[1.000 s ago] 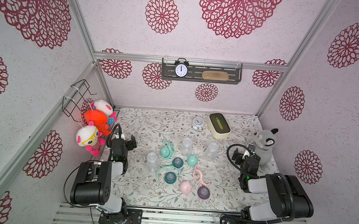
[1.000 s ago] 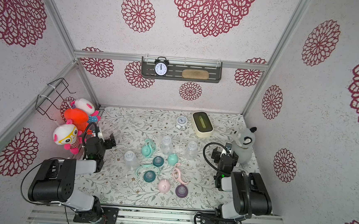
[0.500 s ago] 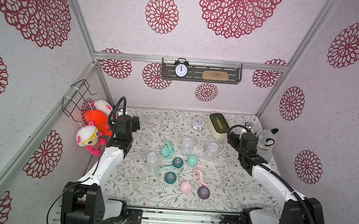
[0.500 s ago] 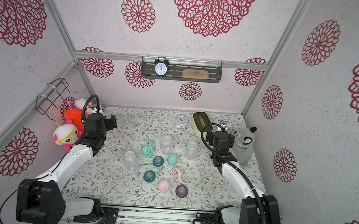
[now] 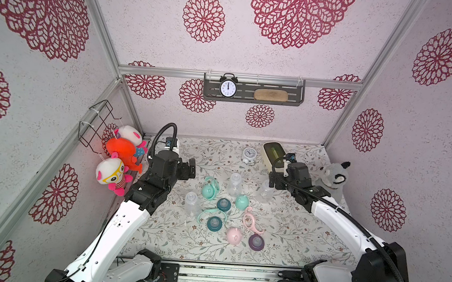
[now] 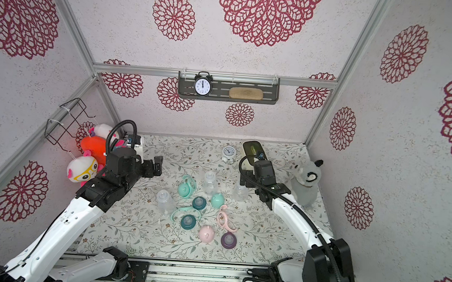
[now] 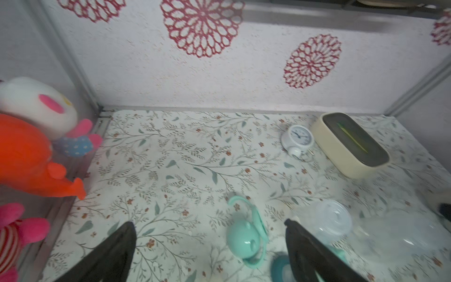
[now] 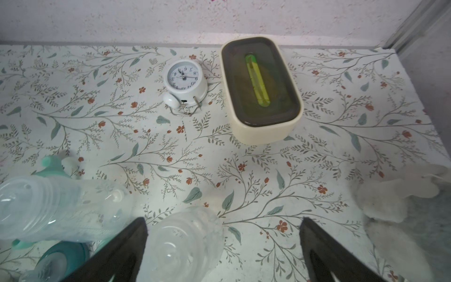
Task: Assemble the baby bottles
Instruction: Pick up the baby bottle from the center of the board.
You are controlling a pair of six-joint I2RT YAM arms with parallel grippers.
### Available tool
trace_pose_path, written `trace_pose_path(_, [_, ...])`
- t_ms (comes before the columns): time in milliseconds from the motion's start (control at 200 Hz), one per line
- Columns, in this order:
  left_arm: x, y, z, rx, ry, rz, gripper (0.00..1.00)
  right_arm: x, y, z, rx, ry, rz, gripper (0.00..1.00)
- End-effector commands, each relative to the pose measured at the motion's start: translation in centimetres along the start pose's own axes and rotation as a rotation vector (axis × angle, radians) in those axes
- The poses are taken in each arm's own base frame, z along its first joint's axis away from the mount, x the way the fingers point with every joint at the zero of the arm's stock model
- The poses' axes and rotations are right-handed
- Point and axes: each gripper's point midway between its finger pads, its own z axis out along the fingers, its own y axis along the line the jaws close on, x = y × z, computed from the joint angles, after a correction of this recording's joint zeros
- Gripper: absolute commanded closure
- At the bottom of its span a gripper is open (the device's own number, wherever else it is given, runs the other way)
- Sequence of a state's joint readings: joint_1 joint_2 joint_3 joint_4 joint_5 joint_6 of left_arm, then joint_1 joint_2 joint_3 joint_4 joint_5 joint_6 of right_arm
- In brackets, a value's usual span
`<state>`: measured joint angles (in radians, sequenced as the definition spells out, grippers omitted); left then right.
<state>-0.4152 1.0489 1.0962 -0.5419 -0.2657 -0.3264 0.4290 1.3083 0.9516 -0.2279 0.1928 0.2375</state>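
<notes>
On the worktop (image 5: 163, 238), at about 12 o'clock from the pile of parts, a small white alarm clock (image 5: 249, 155) lies face up. A cream box (image 5: 271, 151) with a dark lid sits just beside it at 1 o'clock, and the right arm's wrist and cable cover part of the box in both top views. A grey raccoon plush (image 5: 334, 177) sits at the 3 o'clock edge, close behind that wrist. A bunch of plush toys (image 5: 120, 150) hangs on the wall around 9 to 10 o'clock, right by the left arm.

The baby bottle stuff is all in pieces mid-worktop:
- Three clear bottles (image 5: 191, 203) sit at 9, 12 and 2 o'clock of the cluster.
- There are two mint caps (image 5: 207, 191), two teal collars (image 5: 223, 204) and two mint handle rings (image 5: 211, 214) between them.
- Toward 6 o'clock are a pink cap (image 5: 233, 236), a pink handle ring (image 5: 250, 221) and a purple collar (image 5: 256, 241).

Both arms stretch out from the front rail. The left gripper (image 7: 210, 222) hangs at 10 o'clock of the cluster, spread wide and holding nothing. The right gripper (image 8: 223, 219) is also spread wide, above the 2 o'clock bottle. That bottle shows just inside one finger but isn't gripped.
</notes>
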Motion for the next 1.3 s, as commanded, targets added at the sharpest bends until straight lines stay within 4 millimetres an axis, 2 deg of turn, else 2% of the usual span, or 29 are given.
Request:
trace_pose_path(0, [3.8, -2.7, 0.2, 0.124, 0.145, -0.004, 0.02, 0.4, 1.5, -0.1, -0.024, 0.03, -0.027, 0.01])
trace_pose_path(145, [6.2, -5.1, 0.0, 0.235, 0.204, 0.024, 0.01, 1.8, 2.8, 1.0, -0.045, 0.081, -0.065, 0.01])
trace_pose_path(330, [7.7, -6.0, -0.7, 0.284, 0.235, 0.041, 0.01, 3.3, 3.2, 2.7, -0.038, 0.116, -0.067, 0.01])
trace_pose_path(440, [8.0, -6.5, -1.0, 0.291, 0.229, 0.045, 0.01, 4.1, 3.3, 3.4, -0.041, 0.131, -0.055, 0.03])
trace_pose_path(706, [8.5, -7.1, -1.1, 0.301, 0.229, 0.061, 0.01, 5.3, 3.5, 4.2, -0.051, 0.159, -0.045, 0.13])
trace_pose_path(901, [8.6, -7.3, -1.0, 0.302, 0.236, 0.07, 0.01, 6.0, 3.3, 4.5, -0.043, 0.182, -0.05, 0.14])
trace_pose_path(1131, [8.6, -7.2, -0.4, 0.283, 0.222, 0.044, 0.05, 6.4, 3.1, 4.7, -0.03, 0.192, -0.048, 0.25])
trace_pose_path(1296, [8.5, -8.2, -0.1, 0.329, 0.194, 0.042, 0.03, 6.5, 2.9, 4.6, -0.021, 0.189, -0.052, 0.39])
